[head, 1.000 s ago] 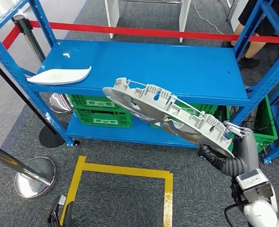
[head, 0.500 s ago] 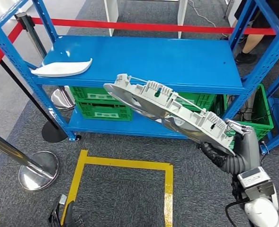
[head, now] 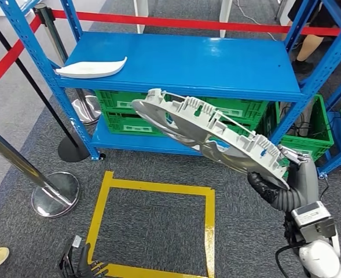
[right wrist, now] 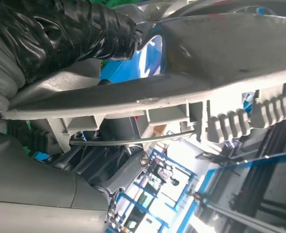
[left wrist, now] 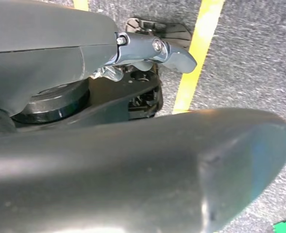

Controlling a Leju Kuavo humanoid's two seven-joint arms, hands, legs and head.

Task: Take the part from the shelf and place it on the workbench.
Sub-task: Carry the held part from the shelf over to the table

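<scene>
The long grey ribbed plastic part [head: 208, 130] is gripped at its near end by the right hand [head: 297, 179] and held tilted in the air, stretching away up-left of the hand, in front of the blue metal shelf [head: 194, 63]. The left hand [head: 83, 267] is seen low beside the yellow floor tape [head: 210, 214]; its state cannot be told

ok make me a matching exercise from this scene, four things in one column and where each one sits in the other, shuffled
Things:
1. grey ribbed part
2. white curved panel
3. green crates
4. yellow tape square

Places:
A. lower level of the blue shelf
B. on the carpet in front of the shelf
C. held by the right hand, off the shelf
D. top shelf board, near its left end

Pairs: 1-C, 2-D, 3-A, 4-B
</scene>
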